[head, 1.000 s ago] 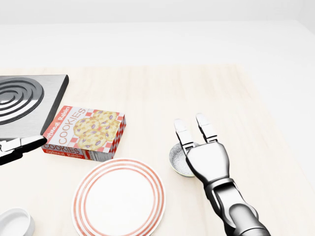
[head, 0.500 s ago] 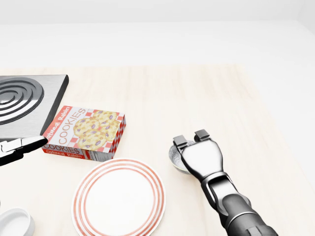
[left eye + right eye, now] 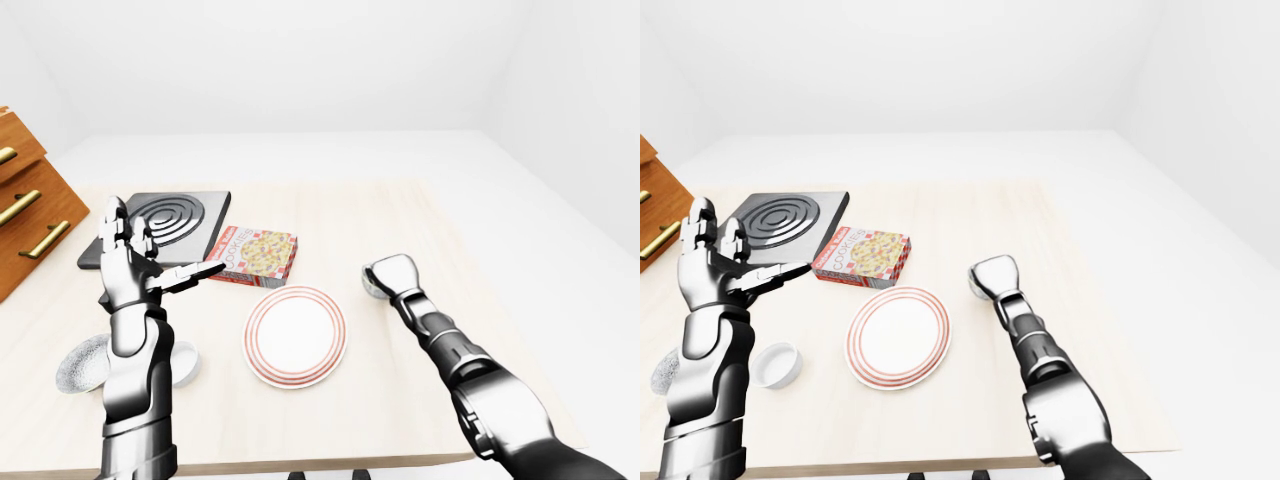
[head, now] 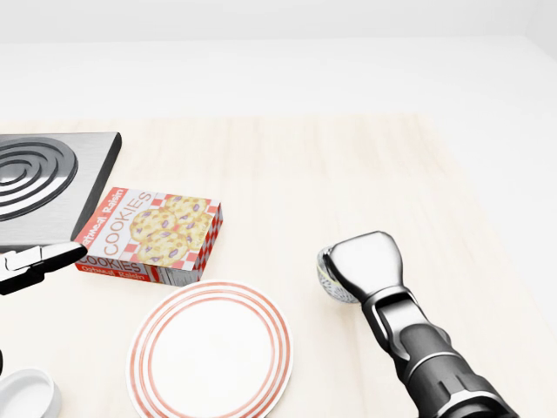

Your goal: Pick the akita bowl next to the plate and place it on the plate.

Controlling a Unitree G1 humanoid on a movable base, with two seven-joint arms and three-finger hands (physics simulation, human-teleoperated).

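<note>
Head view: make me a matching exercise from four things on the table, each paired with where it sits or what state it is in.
Things:
1. red-ringed white round plate
2. red cardboard cookie box
3. black spiral-ringed stove burner
4. small silver bowl

Places or states:
A. cut off by the view's left edge
B. mostly covered by the right hand
C. at the view's bottom, nothing on it
D. lying flat between the burner and the plate

Pairs: 1-C, 2-D, 3-A, 4-B
</note>
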